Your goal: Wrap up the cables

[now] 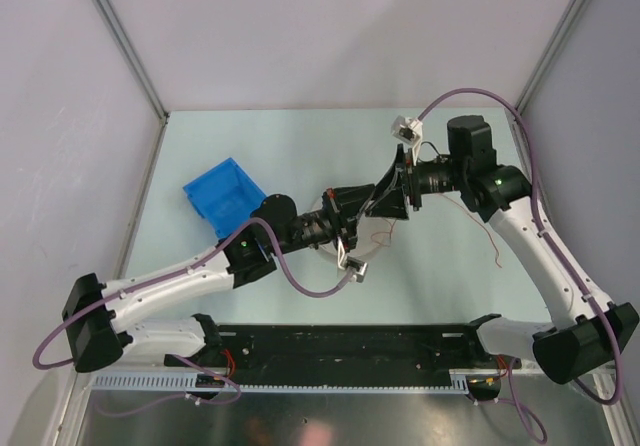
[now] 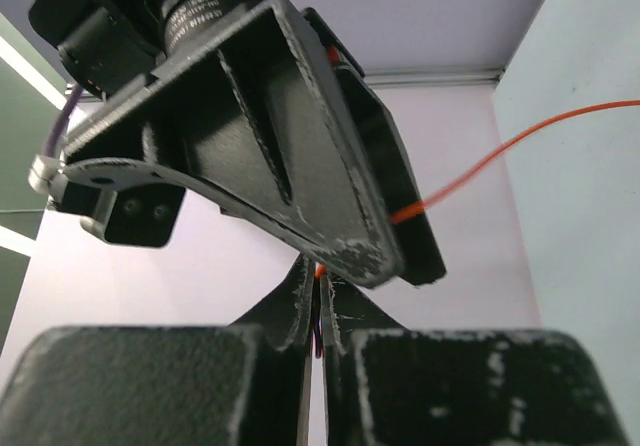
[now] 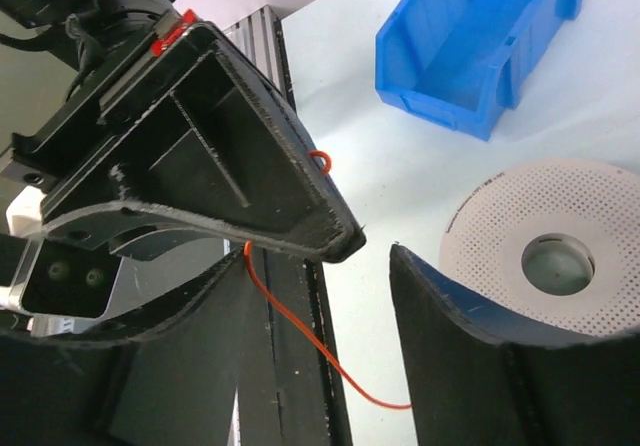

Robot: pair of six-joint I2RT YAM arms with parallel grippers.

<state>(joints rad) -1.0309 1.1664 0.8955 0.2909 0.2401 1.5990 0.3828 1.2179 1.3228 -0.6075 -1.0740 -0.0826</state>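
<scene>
Left gripper (image 2: 318, 286) is clamped shut on the thin reddish wire (image 2: 470, 173) mid-table, tail trailing toward 4 o'clock; right gripper (image 3: 320, 276), jaws apart astride it, should close on wire only, clear of the left jaws.

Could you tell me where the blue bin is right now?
In the top view, the blue bin sits left of centre on the table, just beyond the left arm; the white spool lies near it.

Top view: bin (image 1: 222, 194) left of ctr. Left gripper (image 2: 318, 282) & right gripper (image 3: 315, 266) meet mid-frame, spool (image 3: 545, 256) just below. Wire (image 1: 492, 238) trails right.
</scene>
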